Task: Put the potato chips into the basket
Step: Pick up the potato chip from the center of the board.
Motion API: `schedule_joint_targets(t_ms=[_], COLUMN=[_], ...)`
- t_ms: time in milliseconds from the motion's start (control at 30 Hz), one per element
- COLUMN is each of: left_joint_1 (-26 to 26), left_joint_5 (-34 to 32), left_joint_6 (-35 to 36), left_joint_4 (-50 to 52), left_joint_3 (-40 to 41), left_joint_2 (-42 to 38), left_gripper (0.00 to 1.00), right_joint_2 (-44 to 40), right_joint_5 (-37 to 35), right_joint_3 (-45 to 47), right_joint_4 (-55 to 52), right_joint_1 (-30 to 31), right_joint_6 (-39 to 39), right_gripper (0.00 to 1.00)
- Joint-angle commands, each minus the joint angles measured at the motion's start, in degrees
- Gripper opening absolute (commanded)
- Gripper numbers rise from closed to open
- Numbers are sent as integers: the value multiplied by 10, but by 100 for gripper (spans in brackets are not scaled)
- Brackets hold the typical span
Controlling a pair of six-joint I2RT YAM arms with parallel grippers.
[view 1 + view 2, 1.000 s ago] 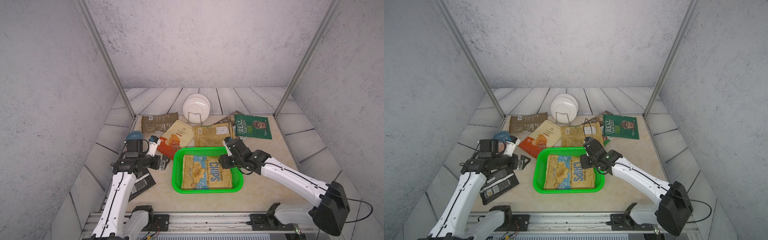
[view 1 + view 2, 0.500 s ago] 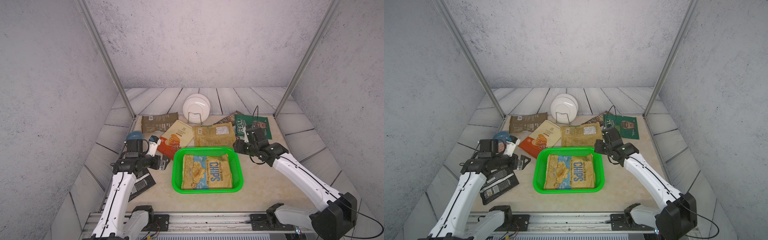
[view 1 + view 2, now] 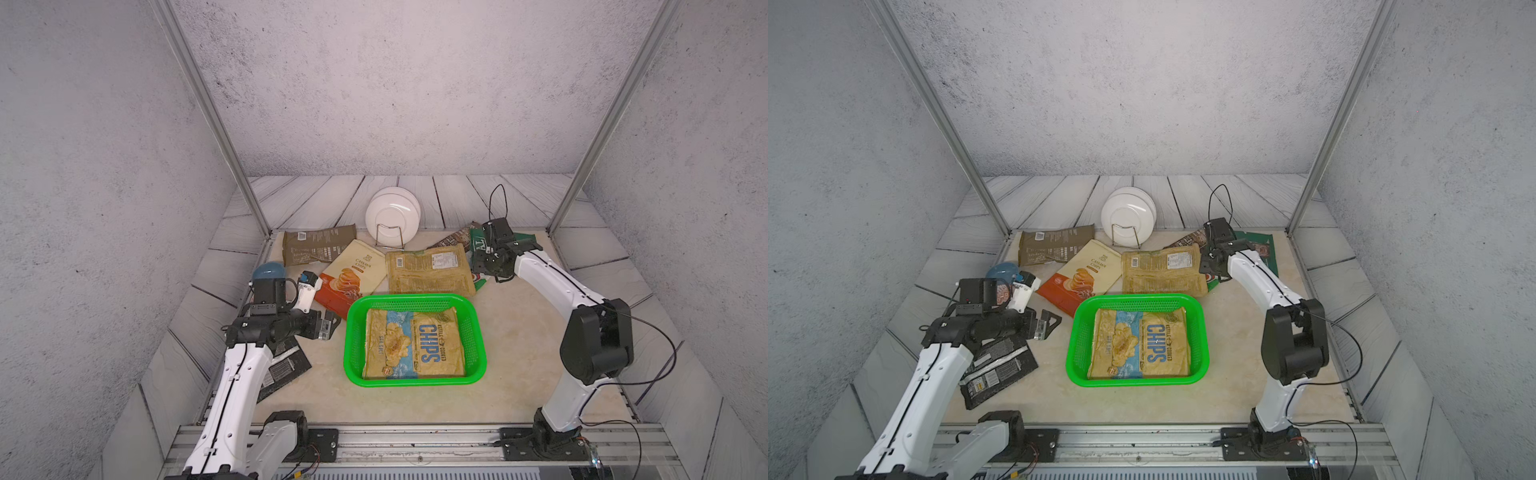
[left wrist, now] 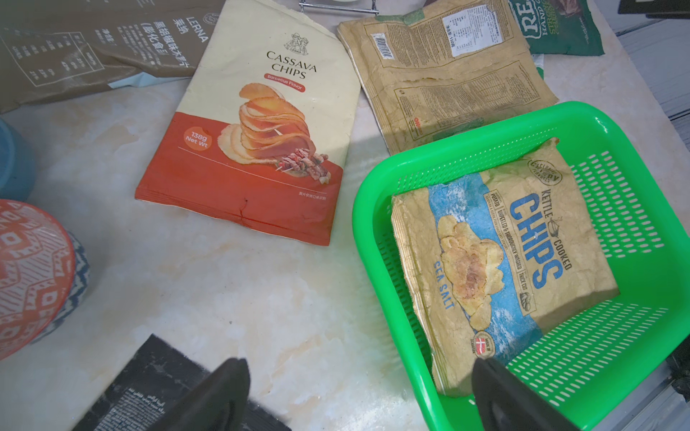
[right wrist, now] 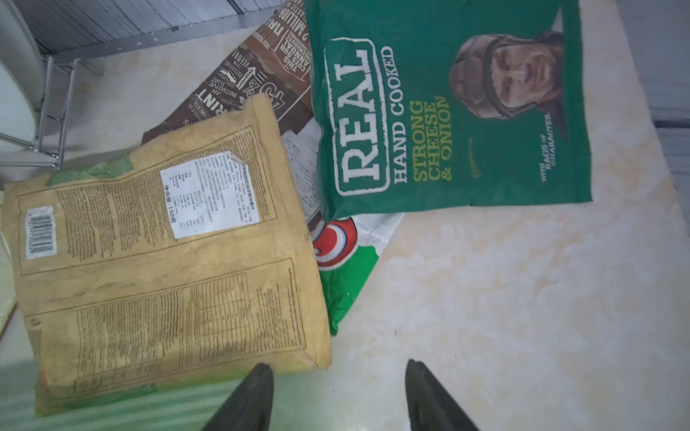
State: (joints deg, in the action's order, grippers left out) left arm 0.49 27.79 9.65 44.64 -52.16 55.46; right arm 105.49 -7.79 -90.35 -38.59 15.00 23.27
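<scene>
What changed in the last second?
The right end effector swung from the far right corner of the basket back toward the green REAL bag, jaws apart, holding nothing. The left end effector, basket and kettle chips bag inside stayed put.

I see one tan-and-blue chips bag [image 3: 1142, 345] flat in the green basket [image 3: 1138, 297]; my right gripper [image 3: 1214, 274] hangs beside the dark green bag [image 3: 1262, 247].

Robot lab booth: grey panel walls [image 3: 395, 83], aluminium posts [image 3: 212, 116], base rail [image 3: 415, 440].

Green mesh basket [image 3: 411, 297] mid-table, tan-blue chips bag [image 3: 415, 345] flat inside; cream-orange bag [image 3: 357, 270], tan bag [image 3: 428, 270] just behind.
</scene>
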Motion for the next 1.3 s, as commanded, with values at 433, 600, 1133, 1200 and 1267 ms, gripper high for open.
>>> schedule_joint_targets(t_ms=[433, 600, 1133, 1200, 1267], left_joint_1=[-5, -5, -5, -5, -5], left_joint_5=[9, 13, 11, 9, 9], left_joint_6=[9, 9, 9, 9, 9], left_joint_4=[8, 9, 8, 8, 8], left_joint_3=[3, 4, 3, 3, 3], left_joint_2=[15, 14, 20, 20, 20], left_gripper=[99, 99, 99, 99, 99], right_joint_2=[240, 289, 322, 321, 314], right_joint_5=[300, 349, 401, 412, 413], right_joint_3=[-194, -222, -237, -239, -233], right_joint_4=[-11, 0, 62, 60, 60], right_joint_1=[-76, -79, -78, -77, -77], right_joint_6=[-59, -63, -39, -36, -35], right_gripper=[64, 64, 35, 26, 17])
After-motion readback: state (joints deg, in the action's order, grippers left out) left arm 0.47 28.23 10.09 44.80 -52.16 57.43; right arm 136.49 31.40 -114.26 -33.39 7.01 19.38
